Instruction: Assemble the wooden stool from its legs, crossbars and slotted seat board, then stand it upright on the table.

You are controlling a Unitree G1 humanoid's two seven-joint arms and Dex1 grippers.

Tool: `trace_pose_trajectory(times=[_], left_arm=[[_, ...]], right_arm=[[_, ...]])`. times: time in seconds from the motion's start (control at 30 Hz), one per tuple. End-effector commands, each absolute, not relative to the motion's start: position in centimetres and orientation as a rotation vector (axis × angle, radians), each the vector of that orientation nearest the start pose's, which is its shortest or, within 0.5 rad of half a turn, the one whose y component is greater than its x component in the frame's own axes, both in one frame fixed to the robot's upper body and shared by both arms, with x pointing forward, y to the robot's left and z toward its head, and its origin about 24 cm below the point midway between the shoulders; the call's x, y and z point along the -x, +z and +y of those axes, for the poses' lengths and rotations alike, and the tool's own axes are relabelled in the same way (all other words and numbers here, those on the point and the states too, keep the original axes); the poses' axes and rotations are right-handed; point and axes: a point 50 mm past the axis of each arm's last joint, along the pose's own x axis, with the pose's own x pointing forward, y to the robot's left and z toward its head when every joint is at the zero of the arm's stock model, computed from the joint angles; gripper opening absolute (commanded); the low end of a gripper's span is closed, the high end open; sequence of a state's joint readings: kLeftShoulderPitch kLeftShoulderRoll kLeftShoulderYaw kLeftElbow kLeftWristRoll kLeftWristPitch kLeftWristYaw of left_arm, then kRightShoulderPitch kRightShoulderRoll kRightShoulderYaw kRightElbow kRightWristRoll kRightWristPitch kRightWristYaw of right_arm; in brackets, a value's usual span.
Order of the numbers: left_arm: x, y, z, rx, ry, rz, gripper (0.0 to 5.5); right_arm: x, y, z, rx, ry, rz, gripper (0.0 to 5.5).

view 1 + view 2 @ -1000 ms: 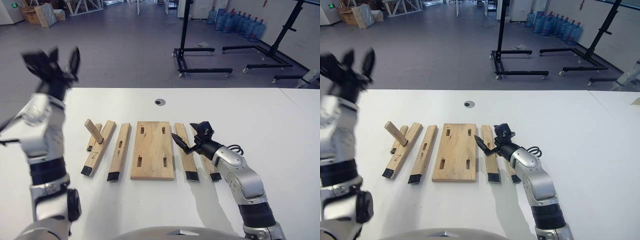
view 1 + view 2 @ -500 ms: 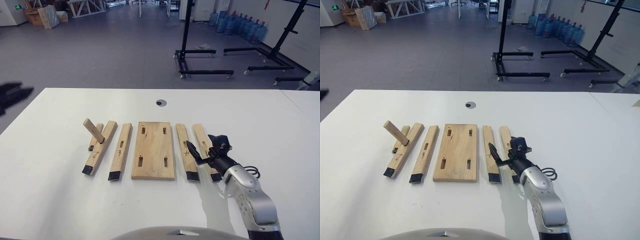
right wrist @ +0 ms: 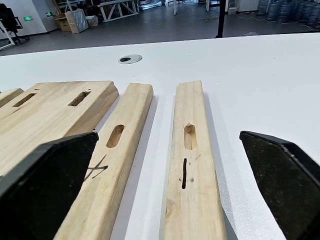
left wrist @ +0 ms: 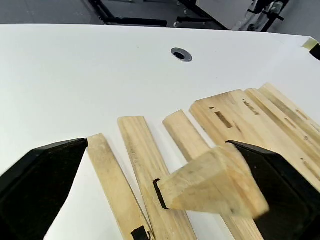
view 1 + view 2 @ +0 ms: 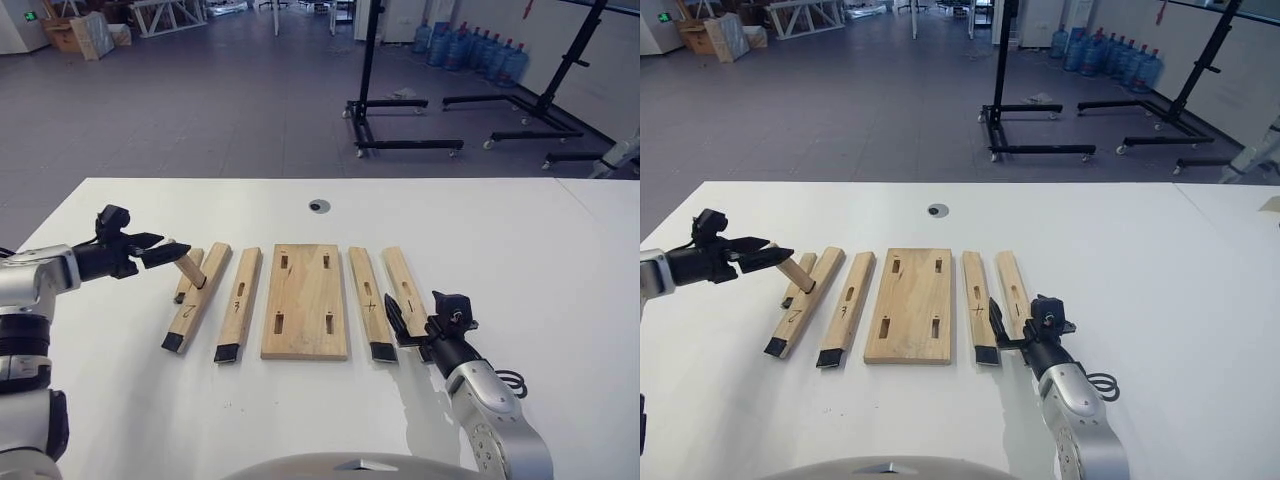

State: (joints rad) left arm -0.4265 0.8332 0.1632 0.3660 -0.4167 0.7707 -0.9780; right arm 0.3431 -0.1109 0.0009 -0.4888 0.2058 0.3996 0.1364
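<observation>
Grey hall floor and black wheeled stands [image 5: 400, 120] lie beyond the white table [image 5: 520, 230], where the stool is mostly loose parts, but assembly has begun. The slotted seat board [image 5: 305, 300] lies flat near the table's middle. The inner left leg [image 5: 239, 303] and outer left leg [image 5: 195, 300] lie on one side of it, and the inner right leg [image 5: 366, 303] and outer right leg [image 5: 405, 285] on the other, all running from the near edge toward the far edge. A tilted crossbar [image 5: 188, 263] stands with its lower end in the outer left leg's slot. A flat crossbar [image 5: 183, 288] lies just beside that leg, toward the table's left edge. Your left gripper [image 5: 168, 247] is at the tilted crossbar's raised end, fingers spread, one close against the wood and the other well off it, pinching nothing. Your right gripper [image 5: 412, 322] sits low at the near end of the outer right leg, fingers spread wide and holding nothing. The step in hand looks like the left gripper taking hold of the crossbar already set in the leg. For the next move, centre the left fingers on the crossbar's end before closing, or it may pivot away. Then lower the right gripper to straddle only the outer leg.
</observation>
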Motion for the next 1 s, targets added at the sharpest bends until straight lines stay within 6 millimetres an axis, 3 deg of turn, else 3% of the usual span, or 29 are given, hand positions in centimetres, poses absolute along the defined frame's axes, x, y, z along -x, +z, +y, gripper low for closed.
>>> trace_pose_trajectory(times=[0.03,0.23,0.43,0.53,0.73,1.0], left_arm=[[-28.2,12.6,31.3,0.062,-0.553,0.578,5.37],[-26.1,12.1,31.7,0.054,-0.698,0.677,5.37],[-26.2,12.2,28.5,0.096,-0.666,0.766,5.37],[-25.9,11.7,27.7,0.026,-0.541,0.876,5.37],[-26.0,12.5,26.8,-0.184,-0.406,0.951,5.37],[-24.7,13.3,25.7,-0.436,-0.377,1.057,5.37]], right_arm=[[-18.1,4.9,-16.3,-0.11,0.111,0.223,5.23],[-18.3,4.9,-16.5,-0.103,0.113,0.215,5.23],[-18.0,4.9,-16.4,-0.104,0.105,0.219,5.23],[-17.8,4.8,-16.4,-0.107,0.094,0.22,5.23],[-17.6,4.4,-16.1,-0.127,0.062,0.219,5.23],[-17.9,4.1,-15.8,-0.131,0.078,0.22,5.23]])
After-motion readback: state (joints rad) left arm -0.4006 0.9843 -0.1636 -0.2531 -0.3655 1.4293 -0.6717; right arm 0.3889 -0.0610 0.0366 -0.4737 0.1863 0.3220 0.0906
